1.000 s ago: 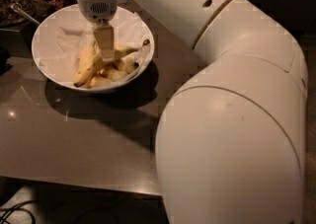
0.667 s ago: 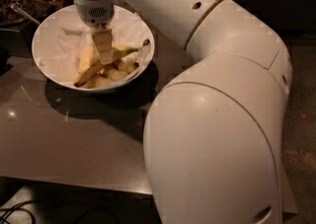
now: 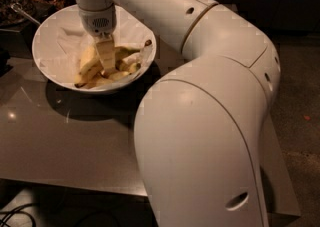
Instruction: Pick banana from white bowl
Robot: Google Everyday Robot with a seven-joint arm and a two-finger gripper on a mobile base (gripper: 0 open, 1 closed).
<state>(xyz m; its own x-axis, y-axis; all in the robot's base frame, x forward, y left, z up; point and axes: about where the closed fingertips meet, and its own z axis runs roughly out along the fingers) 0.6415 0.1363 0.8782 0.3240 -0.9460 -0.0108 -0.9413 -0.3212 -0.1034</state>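
Observation:
The white bowl (image 3: 50, 36) stands at the far left of the table, lined with crumpled white paper and holding several yellow bananas. The banana (image 3: 126, 51), long and curved with a dark tip near the bowl's right rim, lies across the pile. My gripper (image 3: 107, 59) points straight down from the wrist into the middle of the bowl, among the bananas and over the middle of the long one. It hides part of the pile. My large white arm fills the right and the foreground.
The bowl rests on a grey-brown glossy table (image 3: 65, 141), whose front edge runs along the bottom. A dark container with a metal utensil (image 3: 22, 13) sits behind the bowl at the top left. Cables (image 3: 15, 216) lie on the floor below the table.
My elbow has swung left, filling less of the view. My gripper has sunk slightly lower into the bananas. The bowl has not moved.

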